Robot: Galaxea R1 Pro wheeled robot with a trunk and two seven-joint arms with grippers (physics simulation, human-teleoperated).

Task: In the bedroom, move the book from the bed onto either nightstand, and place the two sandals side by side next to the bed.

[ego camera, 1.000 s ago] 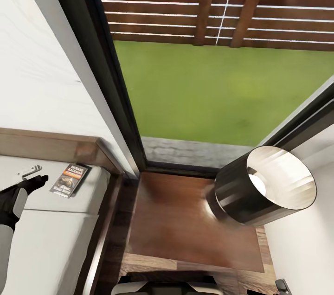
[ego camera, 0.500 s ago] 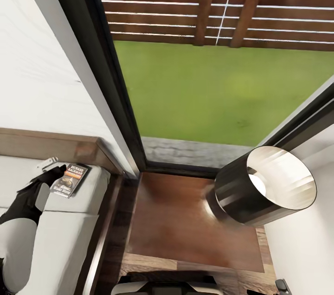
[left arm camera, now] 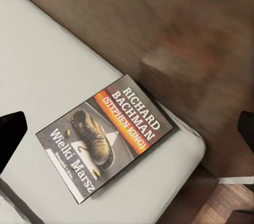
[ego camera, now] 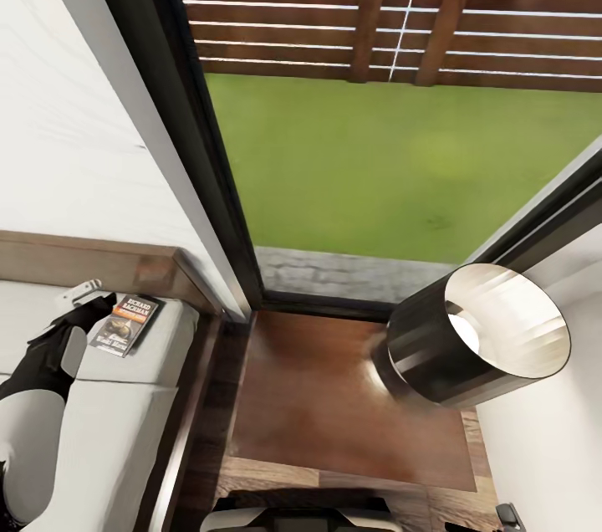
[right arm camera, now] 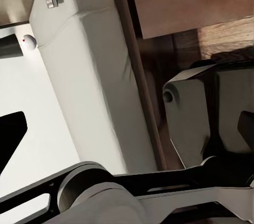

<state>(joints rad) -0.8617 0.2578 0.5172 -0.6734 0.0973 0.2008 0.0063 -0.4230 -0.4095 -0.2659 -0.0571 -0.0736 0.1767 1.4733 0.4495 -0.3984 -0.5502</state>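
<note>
Window gives onto grass, slatted fence. Bed at head view's left, nightstand beside it carrying lamp. Left gripper hovers by headboard, jaws wide (fingertips flank cover in wrist view), book flat on mattress corner, untouched. Right gripper's jaws also spread wide.

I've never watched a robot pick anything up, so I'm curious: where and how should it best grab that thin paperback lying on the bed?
The book lies flat, cover up, near the mattress corner by the headboard. Being so thin, it probably suits a grip from above, fingers pinching across its narrow width at the two long edges. The left gripper is beside it, jaws spread wide, so a short approach from that side looks likeliest.
</note>
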